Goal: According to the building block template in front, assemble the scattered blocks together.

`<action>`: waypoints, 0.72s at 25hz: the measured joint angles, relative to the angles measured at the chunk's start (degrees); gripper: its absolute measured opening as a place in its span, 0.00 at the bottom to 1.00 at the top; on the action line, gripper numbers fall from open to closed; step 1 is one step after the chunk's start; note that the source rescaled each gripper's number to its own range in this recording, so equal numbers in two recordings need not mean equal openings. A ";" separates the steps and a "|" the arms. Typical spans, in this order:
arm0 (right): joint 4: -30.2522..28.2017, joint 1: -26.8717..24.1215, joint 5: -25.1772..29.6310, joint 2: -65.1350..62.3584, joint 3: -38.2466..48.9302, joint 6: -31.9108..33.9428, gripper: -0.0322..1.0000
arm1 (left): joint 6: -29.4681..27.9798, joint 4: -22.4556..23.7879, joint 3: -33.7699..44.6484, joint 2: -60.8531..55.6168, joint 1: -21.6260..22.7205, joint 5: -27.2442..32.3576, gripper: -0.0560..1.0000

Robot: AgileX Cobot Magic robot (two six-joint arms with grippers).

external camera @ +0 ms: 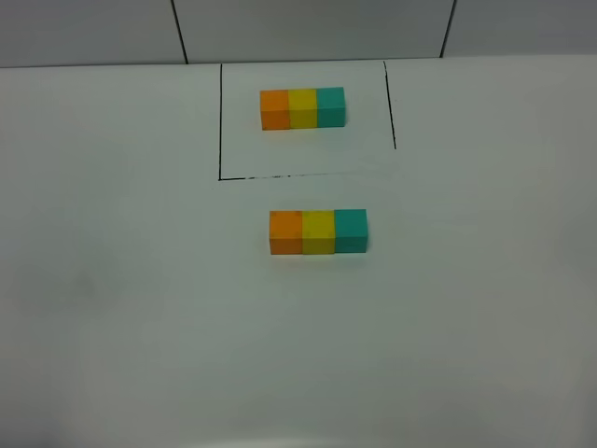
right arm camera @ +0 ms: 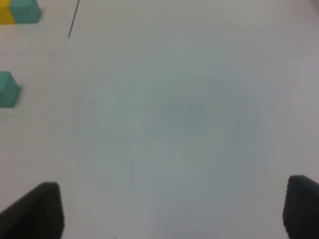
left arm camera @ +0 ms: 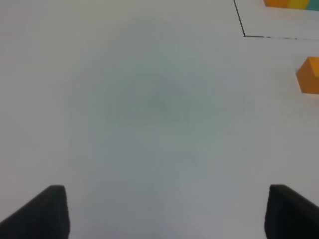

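The building block template (external camera: pixel 302 108) is an orange-yellow-teal row inside a thin black outline at the back of the table. In front of it the scattered blocks lie side by side in one touching row: orange (external camera: pixel 285 231), yellow (external camera: pixel 318 231), teal (external camera: pixel 351 231). Neither arm shows in the exterior high view. My left gripper (left arm camera: pixel 164 211) is open over bare table, with the orange block (left arm camera: pixel 309 75) off to one side. My right gripper (right arm camera: pixel 172 209) is also open and holds nothing; the teal block (right arm camera: pixel 7 89) sits at that view's edge.
A white table (external camera: pixel 112 280) fills the view, with a tiled wall (external camera: pixel 93 28) behind it. The black outline's corner (left arm camera: pixel 244 36) shows in the left wrist view, and one of its lines (right arm camera: pixel 73 20) in the right wrist view.
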 joint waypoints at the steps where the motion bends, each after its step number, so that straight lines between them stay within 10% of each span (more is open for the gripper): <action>1: 0.00 0.00 0.00 0.00 0.00 0.00 0.79 | 0.00 0.00 0.00 0.00 0.00 0.00 1.00; 18: 0.04 -13.85 0.00 0.00 0.00 -0.06 0.74 | 0.00 0.00 0.00 0.00 0.00 0.00 1.00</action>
